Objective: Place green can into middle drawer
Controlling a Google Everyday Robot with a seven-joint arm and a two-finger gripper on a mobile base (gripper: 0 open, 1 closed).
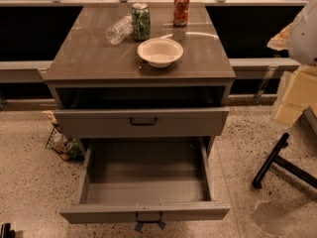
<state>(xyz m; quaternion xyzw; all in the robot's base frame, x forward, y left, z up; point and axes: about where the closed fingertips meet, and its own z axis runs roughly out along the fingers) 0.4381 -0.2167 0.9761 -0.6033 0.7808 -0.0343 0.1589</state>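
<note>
The green can [140, 21] stands upright at the back of the grey cabinet top [89, 58], just right of a lying clear plastic bottle [119, 29]. The middle drawer [146, 182] is pulled far out at the bottom of the view. Its deep grey box is empty, and its front panel [99, 213] carries a small dark handle with a bluish tag [148, 225] below it. My gripper is in view. A white rounded shape [304, 29] and a beige piece [297, 95] show at the right edge.
A white bowl [160, 52] sits in front of the green can and a red-orange can [181, 9] stands to its right. The drawer above, with a plain black handle [143, 121], is slightly open. A wire basket [62, 145] sits left on the floor and a black chair leg [270, 162] right.
</note>
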